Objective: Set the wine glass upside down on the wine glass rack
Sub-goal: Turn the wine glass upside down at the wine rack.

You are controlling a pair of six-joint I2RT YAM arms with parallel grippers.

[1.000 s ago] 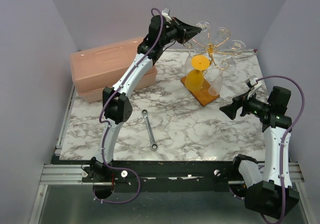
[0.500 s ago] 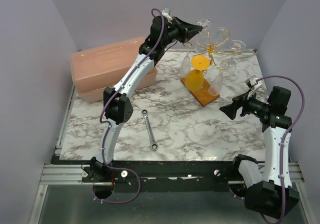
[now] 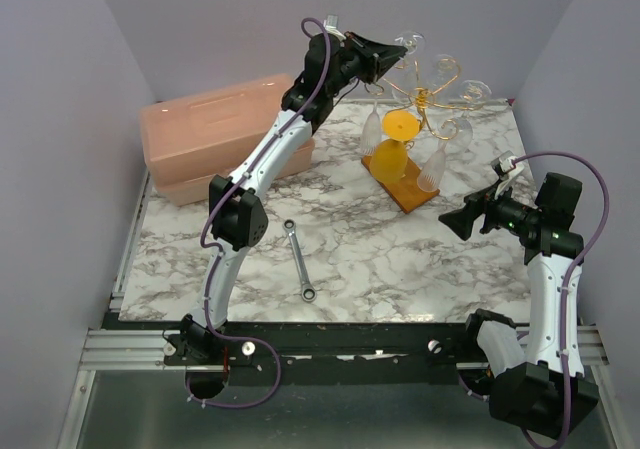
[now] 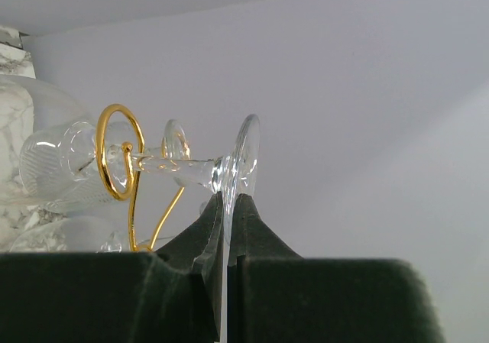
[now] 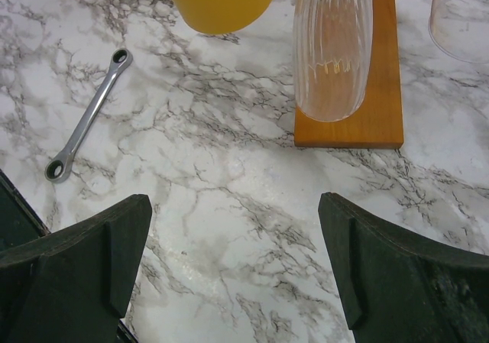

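My left gripper (image 3: 396, 55) is raised at the top of the gold wine glass rack (image 3: 424, 96) and is shut on the round foot of a clear wine glass (image 3: 408, 45). In the left wrist view the fingertips (image 4: 228, 196) pinch the foot's rim (image 4: 243, 156). The stem passes through a gold wire loop (image 4: 118, 152), and the bowl (image 4: 53, 167) lies beyond it, so the glass hangs bowl down. The bowl (image 3: 372, 125) hangs left of the rack's stem. The rack's orange-brown base (image 3: 412, 193) rests on the marble. My right gripper (image 3: 452, 219) is open and empty, low and right of the rack.
The rack also holds an upside-down orange glass (image 3: 396, 141) and other clear glasses (image 3: 432, 169). The right wrist view shows a ribbed glass (image 5: 332, 53) over the base (image 5: 382, 91). A wrench (image 3: 299, 259) lies on the marble. A pink box (image 3: 225, 134) stands at the back left.
My left gripper has shifted slightly up and back with the glass foot in it, and the hanging bowl has swung a little left. The right arm has not moved.
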